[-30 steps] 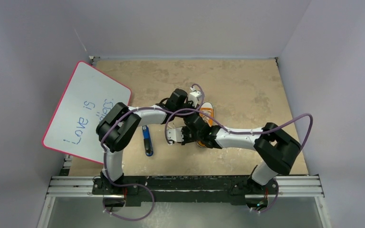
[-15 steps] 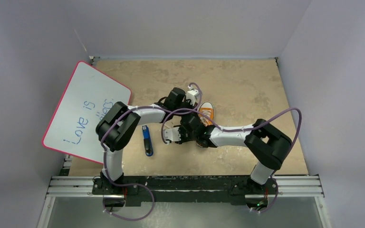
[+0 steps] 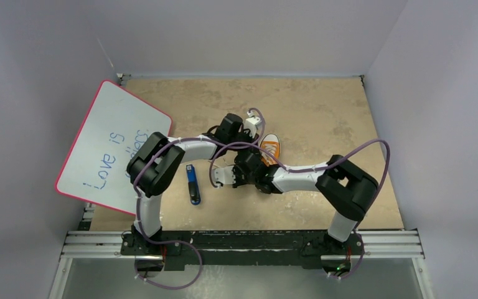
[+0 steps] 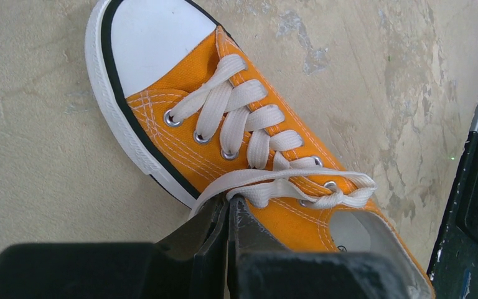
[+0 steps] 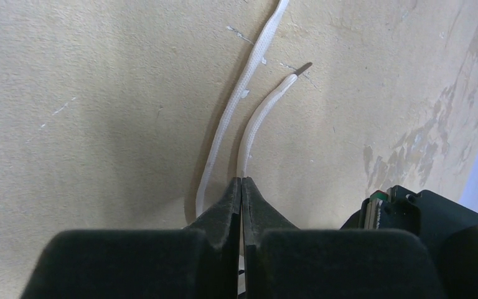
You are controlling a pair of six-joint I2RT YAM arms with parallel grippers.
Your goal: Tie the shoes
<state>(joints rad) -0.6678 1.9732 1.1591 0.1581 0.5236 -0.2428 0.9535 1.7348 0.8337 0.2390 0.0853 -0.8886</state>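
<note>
Now | L gripper clamped onto lace beside sneaker | R gripper fully closed, pinching lace tail | lace limp, slick, light: grab near tips, hold tension.

The orange shoe, white-capped and white-soled, is set upright on the table, its white laces threaded, loosely crossed at the top, two strands trailed outward.

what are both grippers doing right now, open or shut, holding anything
left gripper: jaws shut, pinching a lace strand at the orange sneaker
right gripper: jaws shut on a lace end over the table
</note>
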